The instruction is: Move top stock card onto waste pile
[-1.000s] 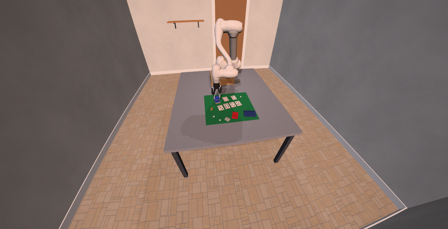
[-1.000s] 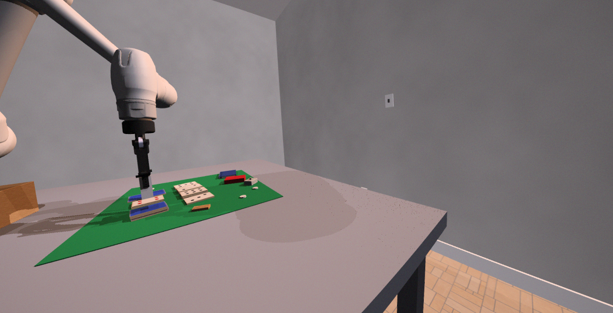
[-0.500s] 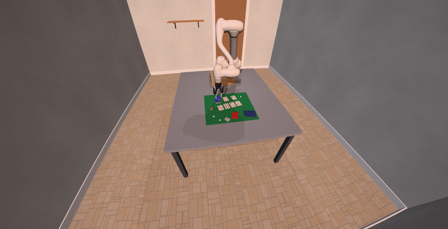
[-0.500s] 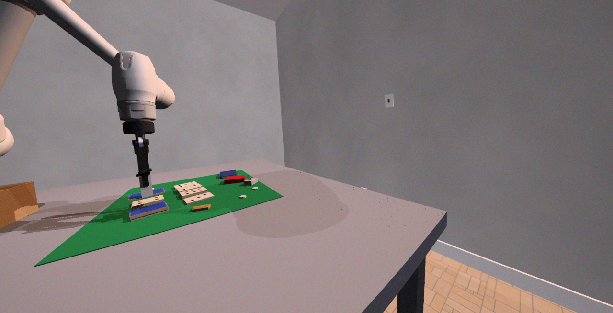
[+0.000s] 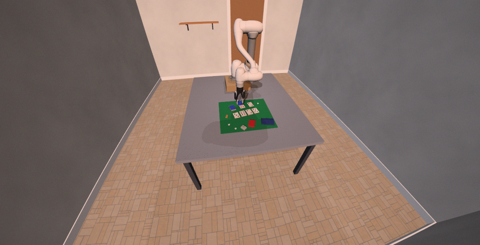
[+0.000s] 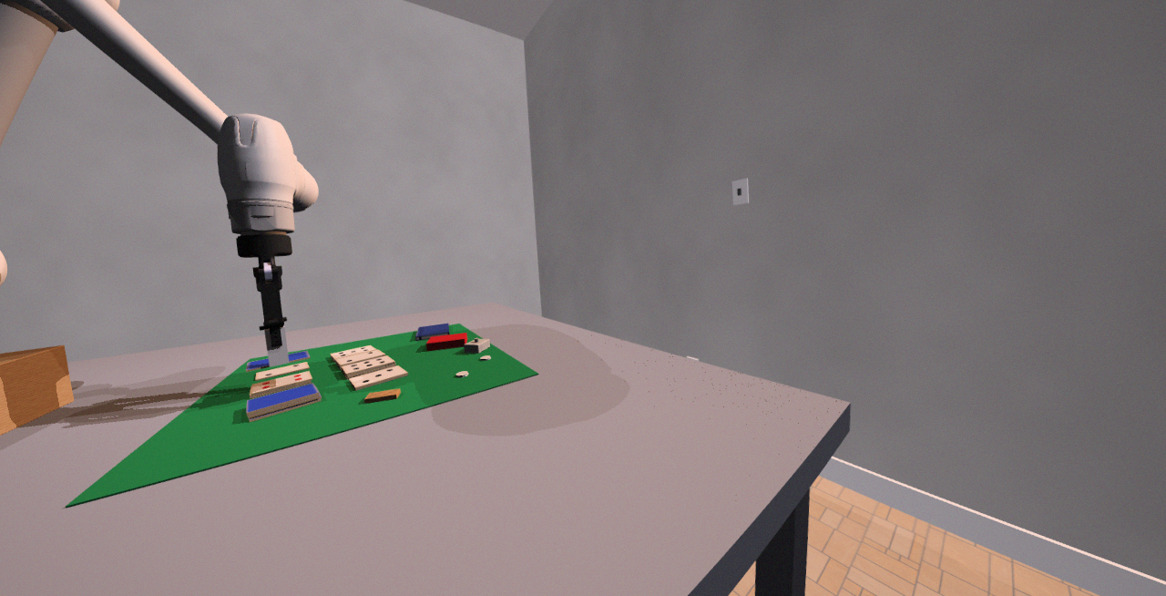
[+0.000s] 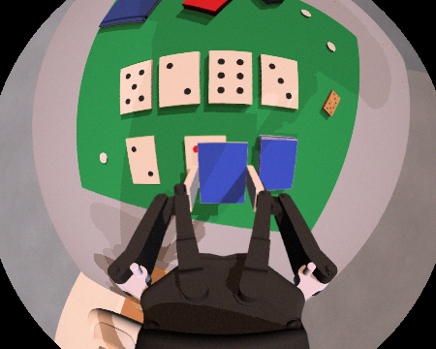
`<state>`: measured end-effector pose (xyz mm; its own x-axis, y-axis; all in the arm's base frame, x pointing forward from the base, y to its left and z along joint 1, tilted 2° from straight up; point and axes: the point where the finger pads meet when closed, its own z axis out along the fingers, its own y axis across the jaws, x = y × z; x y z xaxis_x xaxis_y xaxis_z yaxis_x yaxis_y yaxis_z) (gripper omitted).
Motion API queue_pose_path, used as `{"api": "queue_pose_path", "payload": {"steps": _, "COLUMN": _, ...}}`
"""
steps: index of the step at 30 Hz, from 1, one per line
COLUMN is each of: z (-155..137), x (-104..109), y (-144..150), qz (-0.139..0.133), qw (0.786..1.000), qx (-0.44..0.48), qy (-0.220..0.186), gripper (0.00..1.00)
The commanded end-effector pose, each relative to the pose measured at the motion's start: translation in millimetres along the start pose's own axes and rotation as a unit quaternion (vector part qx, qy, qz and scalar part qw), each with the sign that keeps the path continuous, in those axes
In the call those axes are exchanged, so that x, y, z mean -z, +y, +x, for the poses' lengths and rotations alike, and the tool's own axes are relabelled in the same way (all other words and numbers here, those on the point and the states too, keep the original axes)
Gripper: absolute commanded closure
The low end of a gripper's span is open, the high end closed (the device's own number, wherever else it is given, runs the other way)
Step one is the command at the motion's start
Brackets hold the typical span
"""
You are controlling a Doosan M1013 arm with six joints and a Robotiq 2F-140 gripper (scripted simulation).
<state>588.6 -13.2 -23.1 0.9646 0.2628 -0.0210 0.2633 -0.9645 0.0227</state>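
Observation:
My gripper (image 5: 240, 102) (image 6: 277, 353) (image 7: 222, 174) is shut on a blue-backed card (image 5: 240, 103) (image 6: 299, 357) (image 7: 222, 165), gripped by its two side edges. The card is about level, in the air over the mat. In the wrist view it covers much of the waste pile (image 5: 242, 106) (image 6: 281, 385) (image 7: 190, 155), whose top card is cream with red pips; the rest of that pile is hidden there. The face-down stock (image 5: 232, 108) (image 6: 281, 402) (image 7: 277, 164), blue on top, stands to the right of the held card in the wrist view.
A two-pip card (image 5: 250, 103) (image 7: 142, 160) lies on the waste pile's other side. A row of face-up cards (image 7: 230, 78) lies beyond. An orange tile (image 6: 382, 395) (image 7: 331, 103), a red box (image 5: 252, 123), a dark blue case (image 5: 267, 121) and small white discs are on the green mat (image 6: 187, 454).

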Motion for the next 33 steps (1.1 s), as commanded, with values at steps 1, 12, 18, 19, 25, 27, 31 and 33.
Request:
{"api": "queue_pose_path", "payload": {"steps": 1, "z": 0.4, "x": 0.2, "y": -16.3, "qz": 0.0, "qw": 1.0, "qx": 0.0, "qy": 0.0, "gripper": 0.57}}
{"api": "queue_pose_path", "payload": {"steps": 12, "z": 0.4, "x": 0.2, "y": -27.4, "qz": 0.0, "qw": 1.0, "qx": 0.0, "qy": 0.0, "gripper": 0.57}}
{"api": "queue_pose_path", "payload": {"steps": 18, "z": 0.4, "x": 0.2, "y": -27.4, "qz": 0.0, "qw": 1.0, "qx": 0.0, "qy": 0.0, "gripper": 0.57}}
{"api": "queue_pose_path", "payload": {"steps": 19, "z": 0.4, "x": 0.2, "y": -27.4, "qz": 0.0, "qw": 1.0, "qx": 0.0, "qy": 0.0, "gripper": 0.57}}
{"api": "queue_pose_path", "payload": {"steps": 25, "z": 0.4, "x": 0.2, "y": -27.4, "qz": 0.0, "qw": 1.0, "qx": 0.0, "qy": 0.0, "gripper": 0.57}}
{"api": "queue_pose_path", "payload": {"steps": 27, "z": 0.4, "x": -0.2, "y": -27.4, "qz": 0.0, "qw": 1.0, "qx": 0.0, "qy": 0.0, "gripper": 0.57}}
{"api": "queue_pose_path", "payload": {"steps": 31, "z": 0.4, "x": -2.2, "y": -27.4, "qz": 0.0, "qw": 1.0, "qx": 0.0, "qy": 0.0, "gripper": 0.57}}
{"api": "queue_pose_path", "payload": {"steps": 33, "z": 0.4, "x": -4.1, "y": -27.4, "qz": 0.0, "qw": 1.0, "qx": 0.0, "qy": 0.0, "gripper": 0.57}}
